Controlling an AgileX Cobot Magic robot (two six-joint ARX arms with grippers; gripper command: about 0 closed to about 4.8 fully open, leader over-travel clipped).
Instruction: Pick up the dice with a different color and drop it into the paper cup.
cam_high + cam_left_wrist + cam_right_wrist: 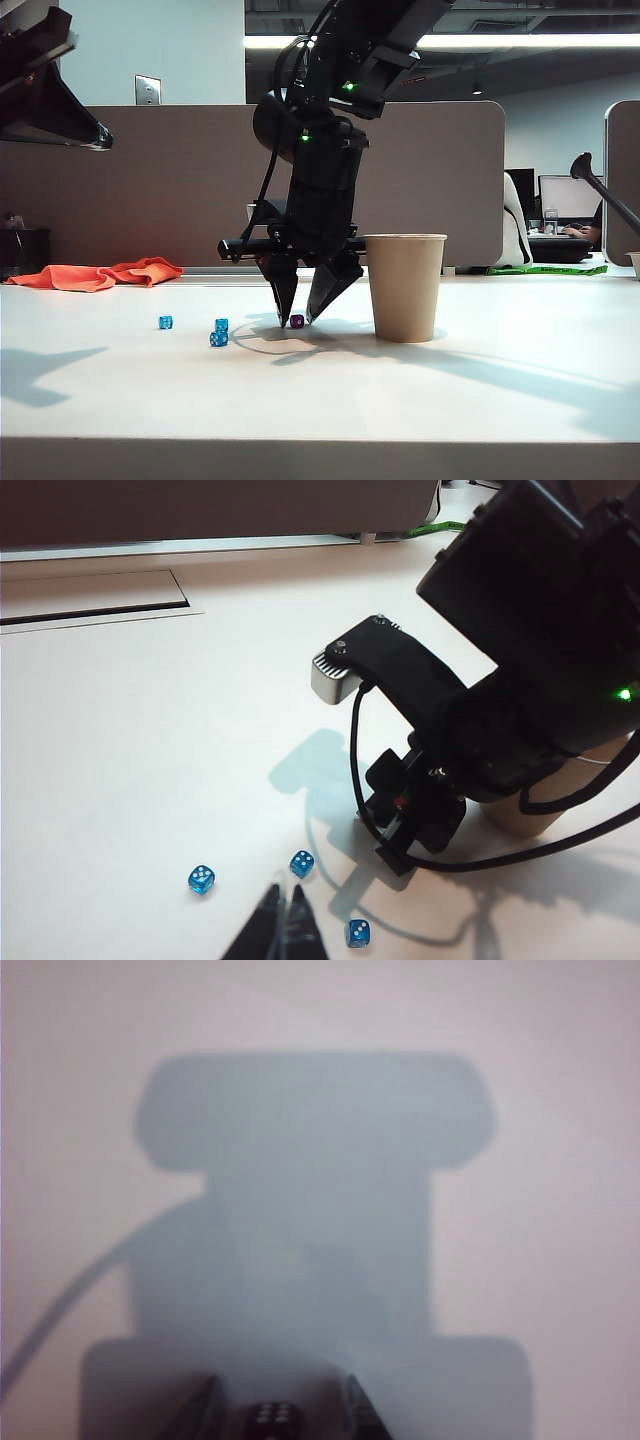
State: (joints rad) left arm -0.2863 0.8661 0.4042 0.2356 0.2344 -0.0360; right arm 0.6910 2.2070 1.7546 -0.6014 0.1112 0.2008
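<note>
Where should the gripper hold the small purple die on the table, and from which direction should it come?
Grip the purple die on two opposite flat faces, coming straight down from above. It is a tiny cube lying flat on the table, so only its sides are free. The open right gripper already straddles it.

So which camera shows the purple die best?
The exterior view: the purple die sits on the table between the open right gripper's fingertips. The right wrist view shows it dark, blurred and cropped. The left wrist view does not show it.
</note>
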